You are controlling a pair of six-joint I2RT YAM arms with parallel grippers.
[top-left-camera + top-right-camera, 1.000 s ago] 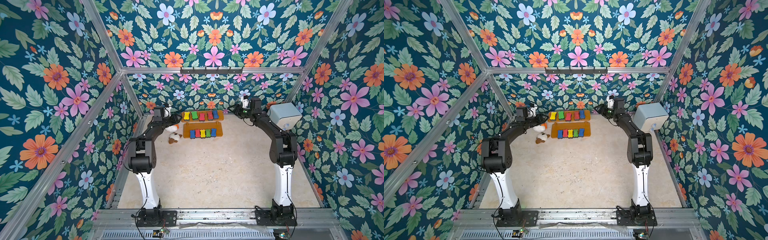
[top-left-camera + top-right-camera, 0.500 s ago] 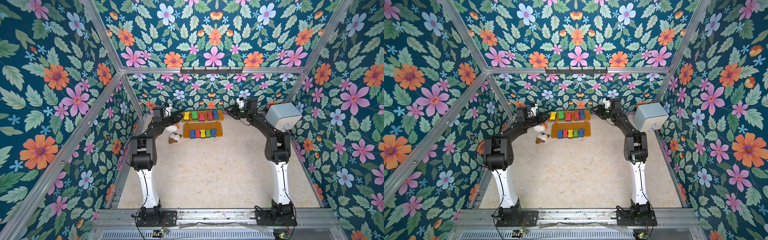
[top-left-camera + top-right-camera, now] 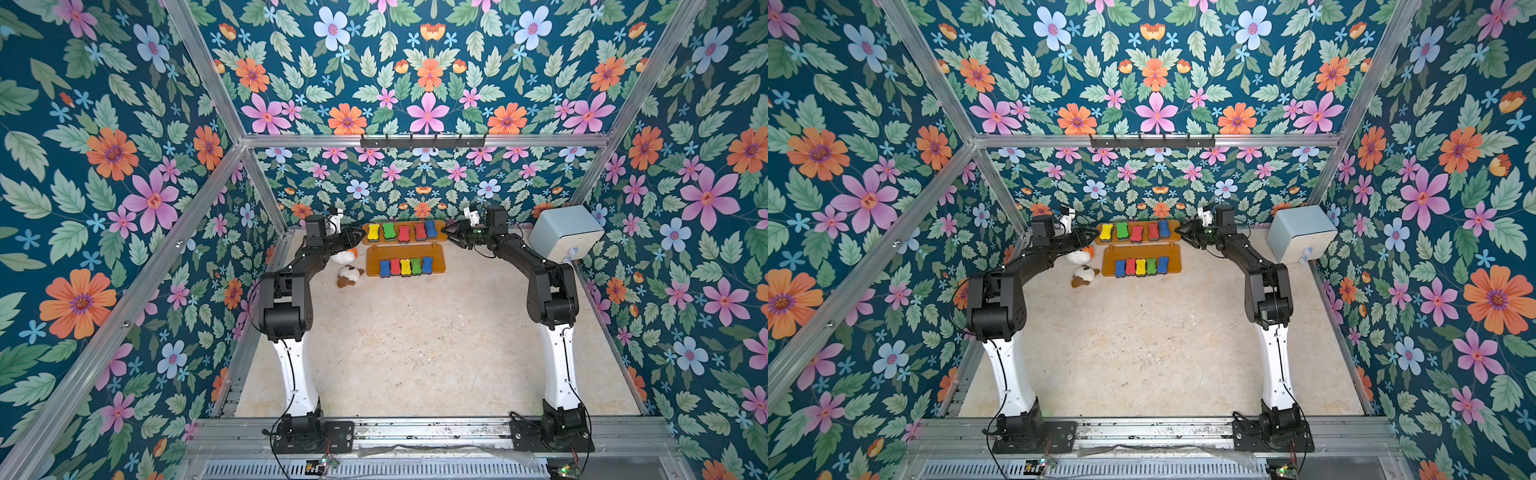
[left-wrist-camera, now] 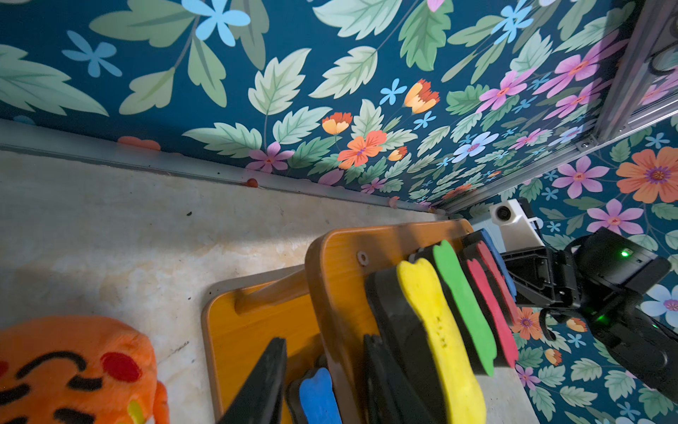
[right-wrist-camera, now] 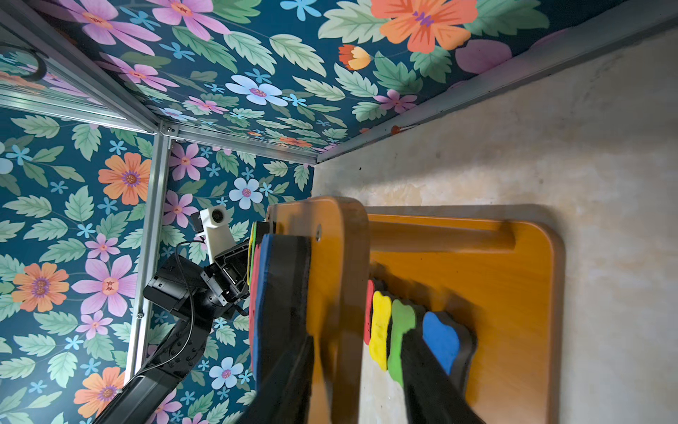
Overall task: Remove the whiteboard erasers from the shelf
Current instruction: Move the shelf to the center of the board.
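Tabletop [image 3: 415, 340], pale and mottled, is seen enclosed on three sides by floral-papered walls [image 3: 415, 83] braced with aluminium frame bars [image 3: 291, 140]. The two-tier shelf [image 3: 407, 251] is set close to the far wall, and all ten whiteboard erasers [image 3: 404, 232] are lined on it, five to a board. Its upper board is flanked by the left gripper [image 3: 356, 239] and the right gripper [image 3: 451, 237]. Each is held with jaws parted, one finger above the board's end and one below, a gap showing under the board in both wrist views. Two plush toys [image 3: 349, 275] are crowded against the shelf's left end. A pale blue box [image 3: 565, 237] is placed by the right wall. Broad bare tabletop is left between shelf and arm bases.
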